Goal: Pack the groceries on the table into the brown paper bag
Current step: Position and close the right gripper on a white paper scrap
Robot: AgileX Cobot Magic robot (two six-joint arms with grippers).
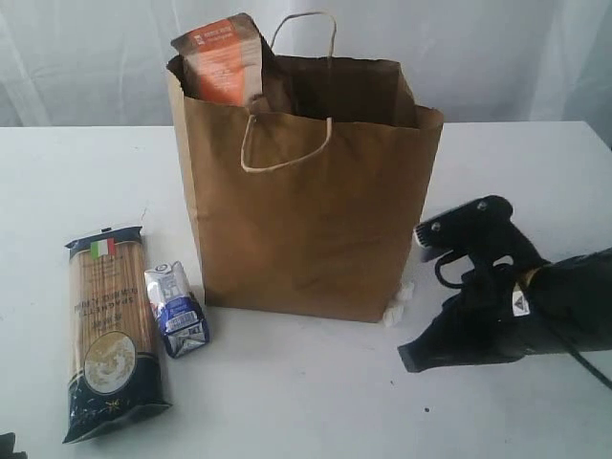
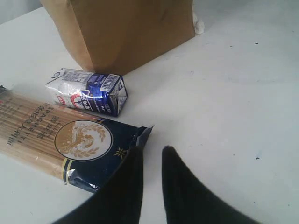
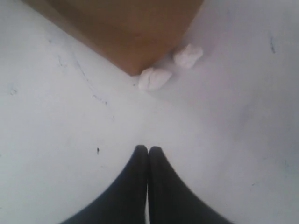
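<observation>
groceries on the table [image 1: 306, 411]: blue spaghetti packet [image 1: 110, 335] and small blue-white carton [image 1: 177, 311] lie side by side near the brown paper bag [image 1: 306, 220]. brown pouch with orange label [image 1: 225, 62] pokes from its mouth. two white crumpled scraps [image 3: 154, 78] lie against a bag corner. right gripper [image 3: 148, 149] near them, fingers pressed together, empty. left gripper [image 2: 153, 149] slightly parted beside the packet's end, holding nothing.

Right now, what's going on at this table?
A two-armed robot is packing groceries into the brown paper bag standing on the table. The brown pouch with orange label already pokes out of its top. The blue spaghetti packet and small blue-white carton lie beside the bag. Neither claw holds anything: the right claw is shut near the bag's corner, the left claw slightly parted by the packet's end.
</observation>
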